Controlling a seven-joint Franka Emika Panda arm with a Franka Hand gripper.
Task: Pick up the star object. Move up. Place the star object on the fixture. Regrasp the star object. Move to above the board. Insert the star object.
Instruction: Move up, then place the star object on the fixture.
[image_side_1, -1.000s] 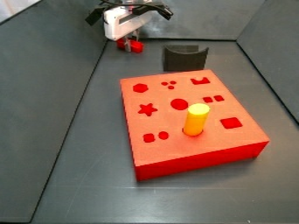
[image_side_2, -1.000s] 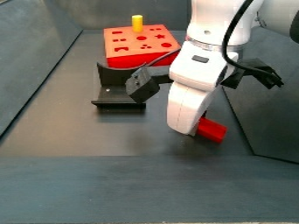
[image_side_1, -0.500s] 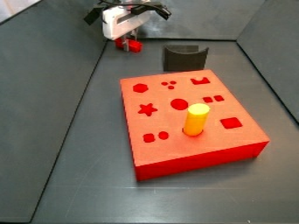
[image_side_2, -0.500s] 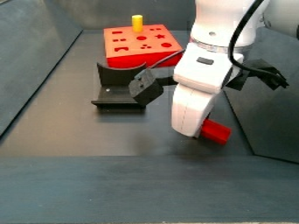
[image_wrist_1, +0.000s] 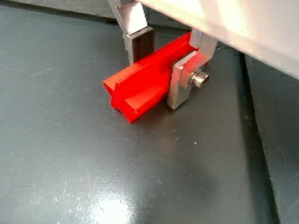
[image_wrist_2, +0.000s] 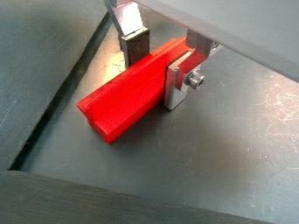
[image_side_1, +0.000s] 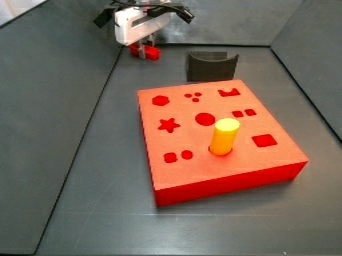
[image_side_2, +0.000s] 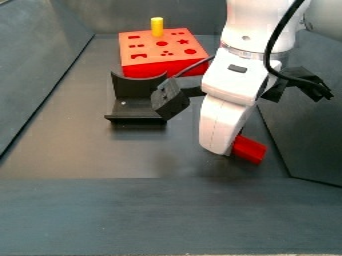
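The star object (image_wrist_1: 142, 81) is a red, ridged peg lying lengthwise between the silver fingers of my gripper (image_wrist_1: 160, 68), low over the dark floor. In both wrist views the pads press its two sides, and the same peg (image_wrist_2: 121, 103) sticks out well past the gripper (image_wrist_2: 158, 68). In a side view the gripper (image_side_2: 230, 143) hangs down with the star object (image_side_2: 250, 151) at its tip. The dark fixture (image_side_2: 139, 101) stands between it and the red board (image_side_2: 183, 55). From the opposite side, the gripper (image_side_1: 142, 42) and star object (image_side_1: 150, 50) sit at the far end, beside the fixture (image_side_1: 210, 65) and beyond the board (image_side_1: 227, 168).
A yellow cylinder peg (image_side_1: 223, 137) stands upright in one hole of the board, also seen as the yellow cylinder peg (image_side_2: 156, 24). Sloping dark walls (image_side_1: 60, 90) close in the floor on every side, one wall (image_side_2: 301, 140) close beside the gripper.
The gripper and the star object have shifted together a little sideways, towards the near wall. The fixture, board and yellow peg have not moved.
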